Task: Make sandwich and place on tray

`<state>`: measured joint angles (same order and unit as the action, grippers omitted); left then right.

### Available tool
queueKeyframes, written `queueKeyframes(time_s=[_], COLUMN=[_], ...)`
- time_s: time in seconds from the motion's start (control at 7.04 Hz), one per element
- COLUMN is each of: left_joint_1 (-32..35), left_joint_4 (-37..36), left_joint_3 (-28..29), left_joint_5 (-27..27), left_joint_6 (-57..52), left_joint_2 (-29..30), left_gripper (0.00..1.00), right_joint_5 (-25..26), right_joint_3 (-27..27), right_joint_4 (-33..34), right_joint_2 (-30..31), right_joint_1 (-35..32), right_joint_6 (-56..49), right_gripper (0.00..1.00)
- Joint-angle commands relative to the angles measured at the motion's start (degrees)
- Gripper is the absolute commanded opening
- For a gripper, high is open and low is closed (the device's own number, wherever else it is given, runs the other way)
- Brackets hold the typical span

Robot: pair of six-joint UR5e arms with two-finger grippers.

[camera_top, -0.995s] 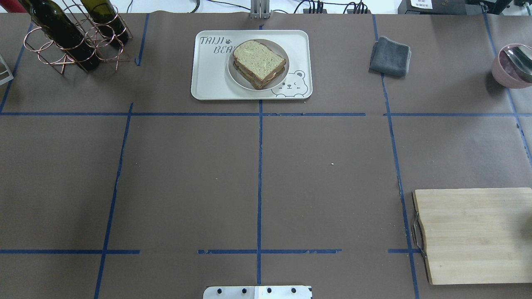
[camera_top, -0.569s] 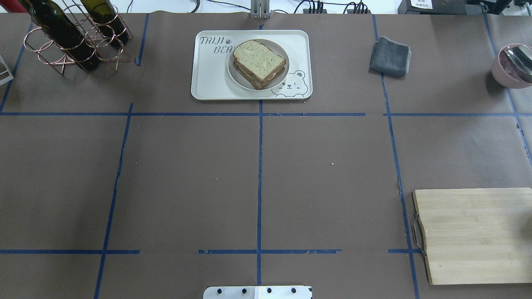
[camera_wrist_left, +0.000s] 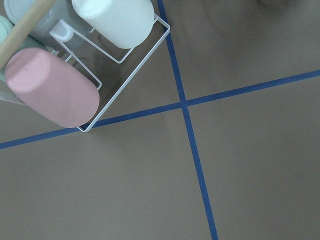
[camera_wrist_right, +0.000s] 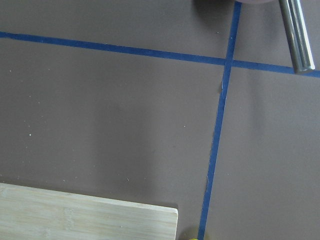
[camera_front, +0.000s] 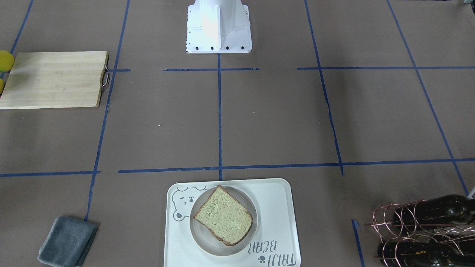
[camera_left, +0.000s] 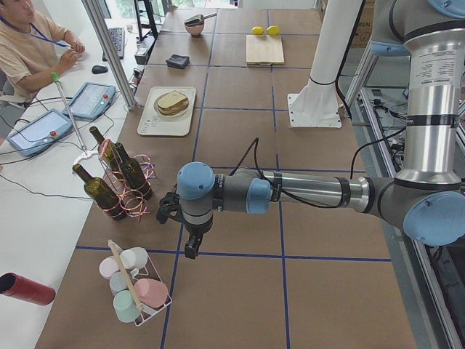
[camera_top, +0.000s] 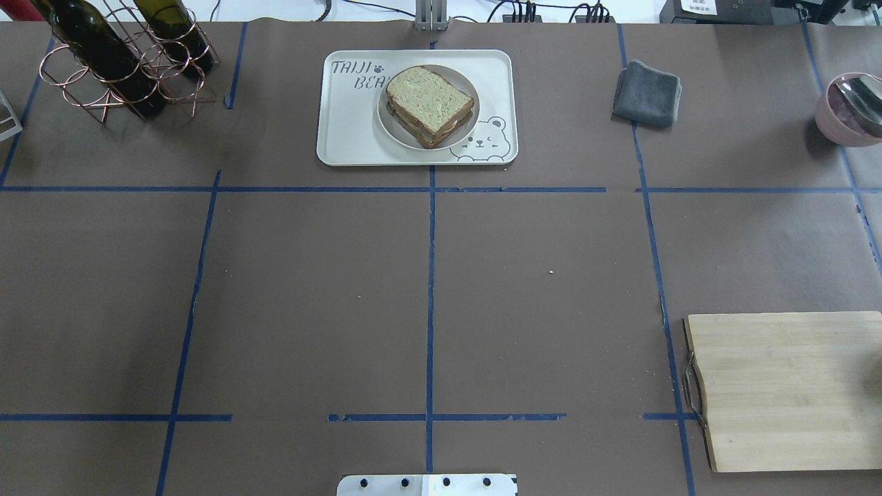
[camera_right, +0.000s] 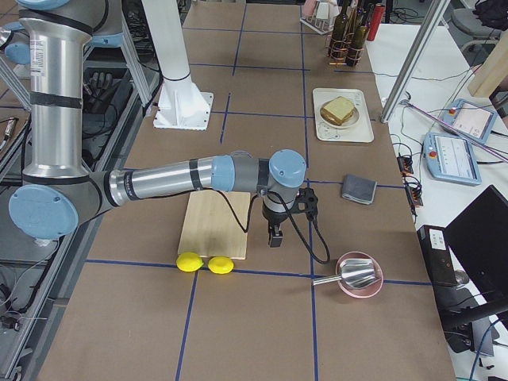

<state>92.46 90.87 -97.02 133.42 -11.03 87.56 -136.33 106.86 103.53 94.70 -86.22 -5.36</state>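
Observation:
The sandwich (camera_top: 429, 105) lies on a small round white plate (camera_top: 387, 127) on the cream bear tray (camera_top: 344, 131) at the table's far middle. It also shows in the front view (camera_front: 222, 215) on the tray (camera_front: 274, 200). Egg filling shows between the slices. Neither gripper shows in the overhead or front views. The left gripper (camera_left: 190, 247) hangs over bare table near a cup rack, far from the tray. The right gripper (camera_right: 275, 236) hangs beside the cutting board. I cannot tell whether either is open or shut.
A wooden cutting board (camera_top: 785, 389) lies near right, with two lemons (camera_right: 202, 263) beside it. A grey cloth (camera_top: 646, 94) and a pink bowl with a metal scoop (camera_top: 844, 110) are far right. A wine bottle rack (camera_top: 124, 62) stands far left, a cup rack (camera_left: 134, 287) beyond it.

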Motion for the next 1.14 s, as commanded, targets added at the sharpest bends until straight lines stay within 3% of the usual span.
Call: queueKeyframes(time_s=[0.0, 0.85, 0.99], left_joint_1=[0.0, -0.44, -0.96], left_joint_4=[0.01, -1.21, -9.66], left_joint_3=[-1.85, -1.86, -2.29], left_joint_5=[0.17, 0.08, 0.0], left_joint_6=[0.3, 0.83, 0.57], left_joint_2=[-1.15, -0.9, 1.1], left_gripper=[1.0, 1.0, 1.0], right_joint_5=[-0.07, -0.43, -0.43], right_joint_3=[0.19, -0.16, -0.25], right_joint_4=[0.0, -0.79, -0.79], right_joint_2=[0.39, 0.3, 0.3], right_joint_1=[0.0, 0.0, 0.0], right_joint_6=[0.09, 0.09, 0.09], right_gripper=[1.0, 1.0, 1.0])
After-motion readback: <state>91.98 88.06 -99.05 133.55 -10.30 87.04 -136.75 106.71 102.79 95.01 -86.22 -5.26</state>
